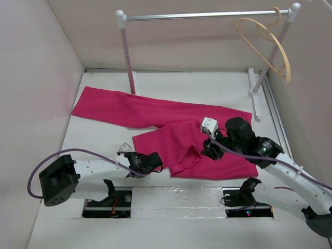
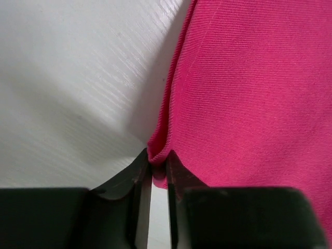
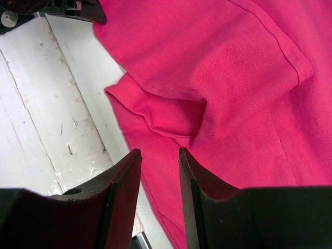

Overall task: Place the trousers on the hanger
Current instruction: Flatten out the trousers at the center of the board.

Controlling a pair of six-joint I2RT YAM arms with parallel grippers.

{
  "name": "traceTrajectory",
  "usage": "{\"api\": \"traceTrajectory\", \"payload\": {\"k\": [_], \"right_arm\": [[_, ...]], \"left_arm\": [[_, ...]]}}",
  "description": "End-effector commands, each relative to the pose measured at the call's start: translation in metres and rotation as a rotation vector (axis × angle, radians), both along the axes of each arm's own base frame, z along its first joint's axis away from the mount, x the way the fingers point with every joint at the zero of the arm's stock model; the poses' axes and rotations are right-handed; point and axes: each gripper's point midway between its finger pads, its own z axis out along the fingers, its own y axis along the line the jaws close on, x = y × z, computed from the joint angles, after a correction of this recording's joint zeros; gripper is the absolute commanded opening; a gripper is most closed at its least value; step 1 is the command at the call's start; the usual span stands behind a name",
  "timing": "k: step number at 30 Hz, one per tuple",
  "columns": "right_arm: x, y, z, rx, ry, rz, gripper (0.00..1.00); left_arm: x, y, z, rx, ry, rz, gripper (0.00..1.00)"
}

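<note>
The bright pink cloth trousers [image 1: 129, 111] lay spread on the white table [image 1: 207, 88], well apart from the thin tan wooden hanger [image 1: 262, 36] on the silver rail [image 1: 207, 15]. Your left gripper [image 2: 158, 163] clenched only a thin edge fold; your right gripper [image 3: 160, 155] hovered parted. On so slight a bite, you risked the cloth slipping free in a lift.

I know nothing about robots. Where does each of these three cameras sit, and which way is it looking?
Top external: above and behind the arms, looking down on the table; shows both arms, the trousers, and the hanger on its rail.
Left wrist: on the left arm, looking along its fingers; the left gripper pinches the cloth's edge.
Right wrist: on the right arm, looking down; the right gripper is open over the cloth.
Shared: all three show the pink trousers.
</note>
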Motion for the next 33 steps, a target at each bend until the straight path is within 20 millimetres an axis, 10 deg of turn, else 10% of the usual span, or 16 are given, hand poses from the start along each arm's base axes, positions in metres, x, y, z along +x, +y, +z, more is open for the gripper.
{"api": "traceTrajectory", "payload": {"k": [1,6,10,16,20,24,27,33], "right_arm": [[0.002,0.006,0.008,0.019,-0.021,0.016,0.41],[0.005,0.0,0.009,0.003,-0.032,-0.018,0.46],[0.016,-0.018,-0.008,-0.056,0.0,-0.106,0.6],[0.026,-0.031,-0.037,-0.06,0.111,-0.169,0.64],[0.043,-0.058,-0.041,-0.04,0.134,-0.337,0.48],[0.058,-0.098,-0.044,-0.044,0.124,-0.558,0.0],[0.074,-0.126,-0.063,-0.078,0.173,-0.694,0.0],[0.125,-0.192,-0.082,-0.091,0.235,-0.947,0.68]], "left_arm": [[0.023,0.013,0.007,-0.167,-0.122,0.44,0.08],[0.038,0.023,0.055,-0.079,-0.231,0.369,0.0],[0.061,0.031,0.156,0.007,-0.397,0.241,0.0],[0.085,0.101,0.242,0.056,-0.543,0.322,0.0],[0.076,0.155,0.283,0.163,-0.639,0.377,0.0],[0.067,0.185,0.324,0.284,-0.716,0.397,0.0],[0.071,0.189,0.342,0.394,-0.71,0.364,0.0],[0.078,0.188,0.367,0.519,-0.709,0.285,0.0]]}}
